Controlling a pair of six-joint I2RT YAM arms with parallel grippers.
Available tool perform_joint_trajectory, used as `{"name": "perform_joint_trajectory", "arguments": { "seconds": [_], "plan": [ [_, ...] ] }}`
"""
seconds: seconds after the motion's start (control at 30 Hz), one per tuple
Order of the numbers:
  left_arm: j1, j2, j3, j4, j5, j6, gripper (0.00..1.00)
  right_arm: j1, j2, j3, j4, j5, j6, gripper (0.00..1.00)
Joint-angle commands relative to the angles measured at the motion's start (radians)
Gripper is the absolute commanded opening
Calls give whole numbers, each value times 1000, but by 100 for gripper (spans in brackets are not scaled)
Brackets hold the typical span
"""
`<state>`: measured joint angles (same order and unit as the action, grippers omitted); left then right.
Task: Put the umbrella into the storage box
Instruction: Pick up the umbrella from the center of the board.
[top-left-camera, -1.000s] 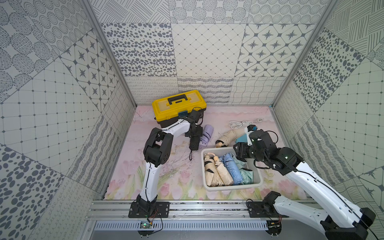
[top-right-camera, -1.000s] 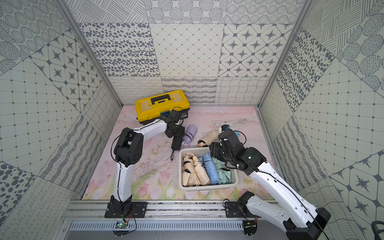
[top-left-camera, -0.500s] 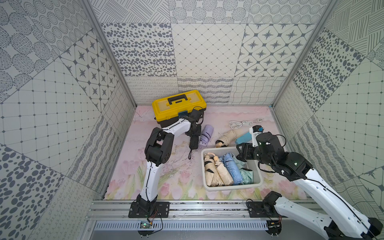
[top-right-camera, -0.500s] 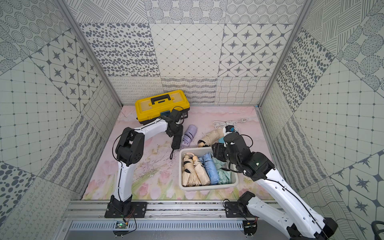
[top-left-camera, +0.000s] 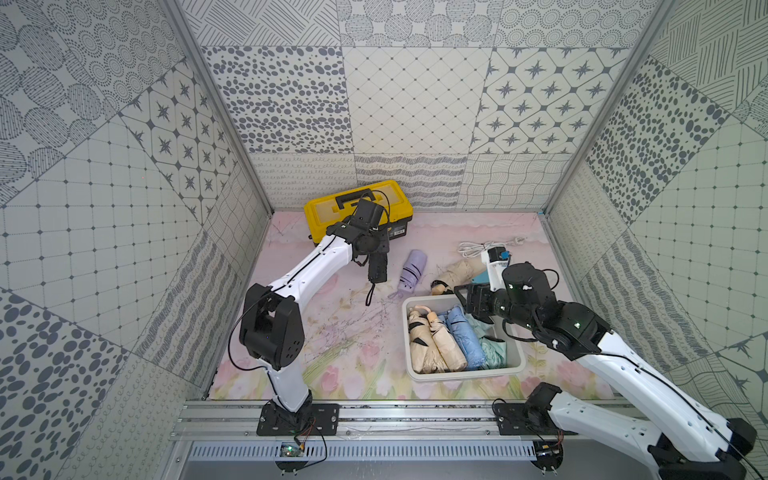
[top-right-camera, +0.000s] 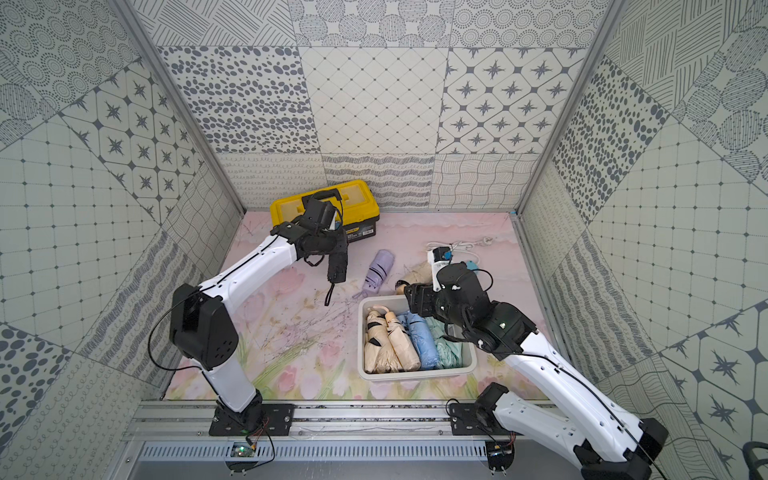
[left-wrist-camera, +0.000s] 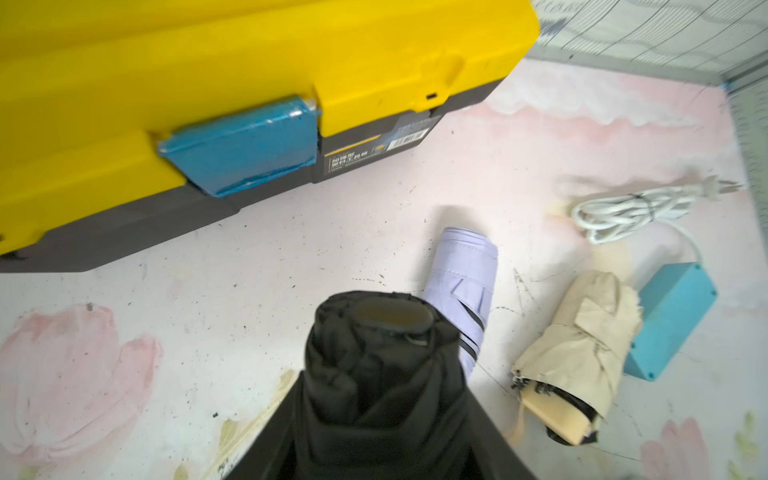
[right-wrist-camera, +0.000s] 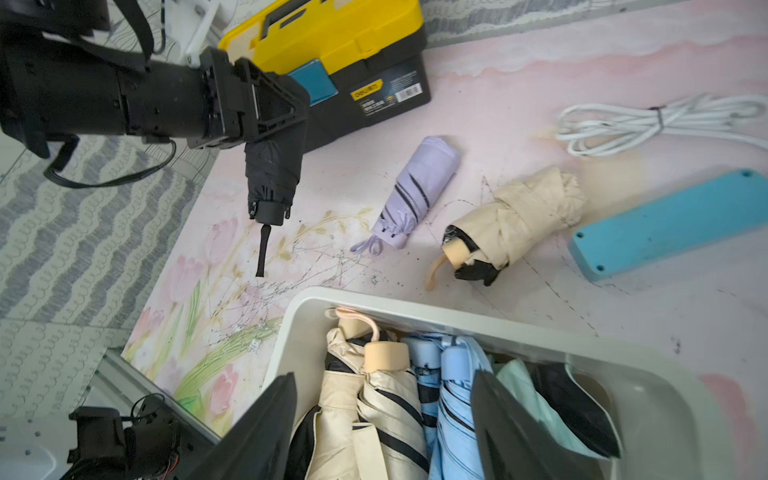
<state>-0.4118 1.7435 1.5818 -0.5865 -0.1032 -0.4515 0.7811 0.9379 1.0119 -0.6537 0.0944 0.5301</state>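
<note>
Clamping the black folded umbrella (top-left-camera: 377, 269) by its upper end, long axis 12-to-6, handle down, the left fingers (right-wrist-camera: 274, 110) have the storage box (top-left-camera: 465, 375) at 4 o'clock; right fingers (right-wrist-camera: 266, 428) spread empty over it.

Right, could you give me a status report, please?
Left gripper shut on black folded umbrella, beside yellow toolbox. Right gripper open, empty, over white plastic storage box. Lilac umbrella, beige umbrella lie between.

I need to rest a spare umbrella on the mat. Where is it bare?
Bare mat runs between the left arm and the storage box, down to the front rail. Behind the box is crowded: lilac umbrella, beige umbrella, power strip, white cable. The box is nearly full.
</note>
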Motion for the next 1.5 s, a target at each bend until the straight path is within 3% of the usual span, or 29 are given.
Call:
{"name": "perform_joint_trajectory", "arguments": {
  "seconds": [0.0, 0.17, 0.37, 0.6, 1.0, 1.17, 1.47],
  "plan": [
    [7, -158, -72, 25, 58, -204, 44, 69, 59, -36, 263, -16, -48, 75],
    [13, -301, -197, 95, 125, -426, 43, 157, 210, -67, 535, -56, -64, 79],
    [13, -395, -304, 133, 168, -582, 42, 196, 382, -52, 756, -104, -93, 82],
    [14, -435, -364, 165, 158, -663, 40, 235, 504, -27, 899, -93, -124, 84],
    [14, -443, -388, 164, 132, -700, 38, 263, 602, 10, 970, -24, -165, 81],
    [14, -450, -392, 163, 119, -719, 37, 262, 625, 29, 957, 13, -193, 72],
    [14, -473, -408, 147, 83, -763, 38, 263, 662, 76, 954, 37, -223, 47]
  ]
}}
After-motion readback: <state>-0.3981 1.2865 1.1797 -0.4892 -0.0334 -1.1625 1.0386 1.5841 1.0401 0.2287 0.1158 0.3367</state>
